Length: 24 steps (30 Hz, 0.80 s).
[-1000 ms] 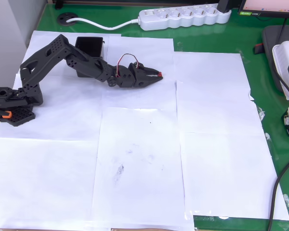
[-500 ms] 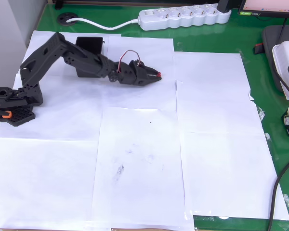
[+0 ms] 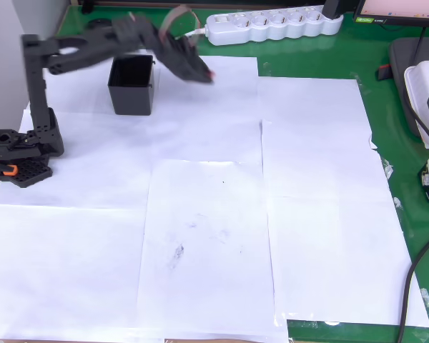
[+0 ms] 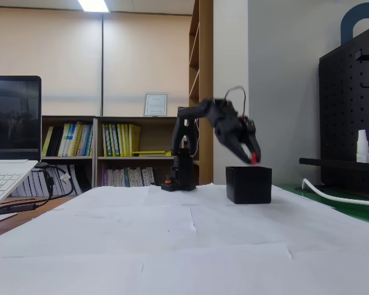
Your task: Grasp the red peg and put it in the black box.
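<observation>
My gripper (image 3: pixel 207 76) (image 4: pixel 253 158) is raised in the air, shut on the tiny red peg (image 3: pixel 211 74) (image 4: pixel 254 158) at its fingertips. The black box (image 3: pixel 131 85) (image 4: pixel 249 184) stands open-topped on the white paper. In the overhead view the gripper tip lies to the right of the box, apart from it. From the fixed view the tip hangs just above the box's rim. The arm is blurred by motion in the overhead view.
The arm's base (image 3: pixel 18 151) sits at the left edge. A white power strip (image 3: pixel 272 25) lies along the back, with a cable (image 3: pixel 156 36) near the arm. Green mat (image 3: pixel 400 171) and devices (image 3: pixel 425 93) border the right. White paper sheets (image 3: pixel 214 229) cover the table.
The arm has lifted off the paper and swung back and left, carrying the red peg from the sheet's middle toward the black box. The box is now uncovered in the overhead view.
</observation>
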{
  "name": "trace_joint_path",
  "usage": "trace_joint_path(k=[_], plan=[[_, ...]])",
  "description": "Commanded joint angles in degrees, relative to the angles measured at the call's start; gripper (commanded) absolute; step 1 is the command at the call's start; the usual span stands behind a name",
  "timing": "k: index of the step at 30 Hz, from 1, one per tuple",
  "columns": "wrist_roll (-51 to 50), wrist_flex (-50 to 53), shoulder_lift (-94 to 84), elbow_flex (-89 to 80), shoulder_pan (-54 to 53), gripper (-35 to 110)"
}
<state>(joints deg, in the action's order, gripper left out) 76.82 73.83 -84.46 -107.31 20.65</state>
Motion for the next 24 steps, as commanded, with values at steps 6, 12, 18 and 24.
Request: trace_joint_path(k=[6, 12, 18, 24], plan=[[-8.0, 26.7, 12.0, -2.5, 9.6, 0], [-14.1, 27.5, 8.6, 5.2, 16.0, 0], [-18.7, 23.3, 4.6, 6.7, 23.2, 6], [-20.4, 23.2, 3.1, 1.9, 24.4, 49]])
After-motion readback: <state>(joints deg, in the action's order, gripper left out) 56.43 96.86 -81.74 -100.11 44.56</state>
